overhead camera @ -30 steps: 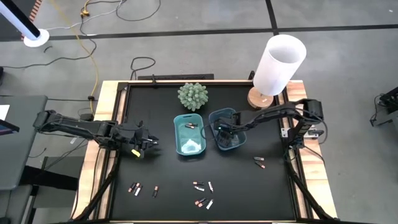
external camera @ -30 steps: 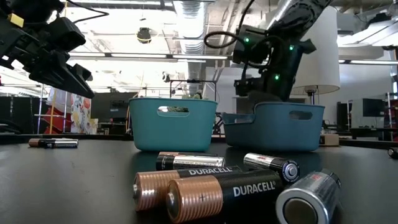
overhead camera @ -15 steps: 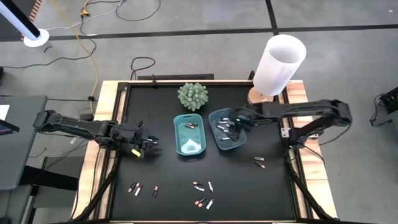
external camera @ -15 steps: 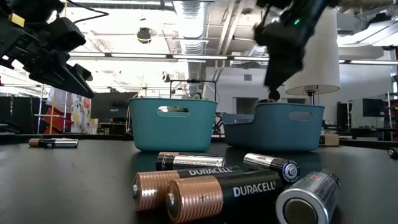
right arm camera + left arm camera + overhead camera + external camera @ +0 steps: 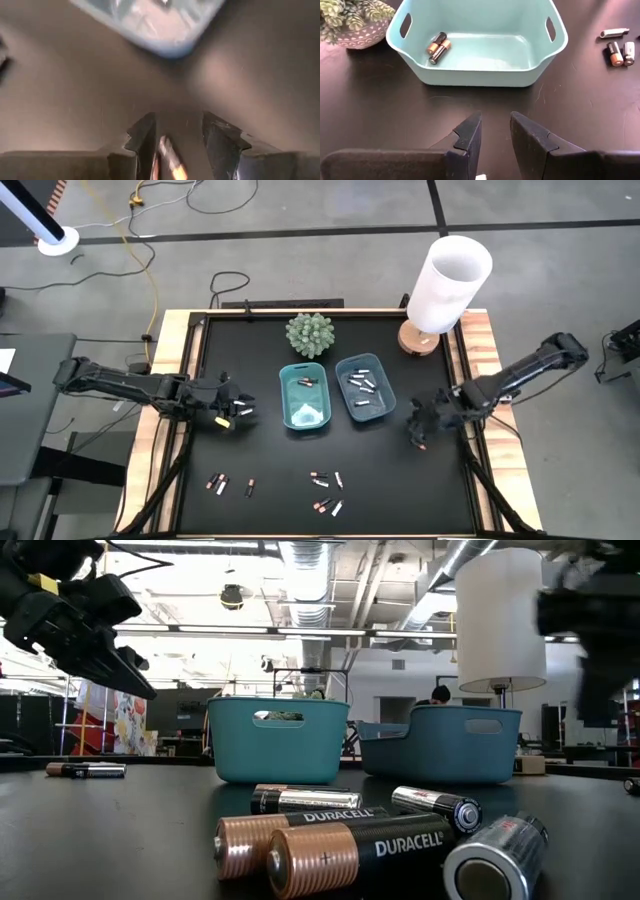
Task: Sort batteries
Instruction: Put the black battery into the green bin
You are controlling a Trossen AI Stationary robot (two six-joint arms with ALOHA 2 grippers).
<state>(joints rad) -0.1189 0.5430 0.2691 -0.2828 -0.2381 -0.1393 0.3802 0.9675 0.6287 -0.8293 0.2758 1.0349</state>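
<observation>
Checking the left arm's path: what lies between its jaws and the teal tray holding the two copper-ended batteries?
Nothing: in the left wrist view only bare black tabletop separates the left gripper from the teal plastic tray holding the copper-ended batteries.

We see bright ceiling lights [image 5: 330, 632] in the low view, glaring behind the dark left gripper [image 5: 75, 625]. The near batteries [image 5: 340, 845] are sharp; the right side is smeared. The right wrist view is strongly blurred, and its tray [image 5: 150, 22] looks washed out. The high view is evenly lit, with soft shadows.
</observation>
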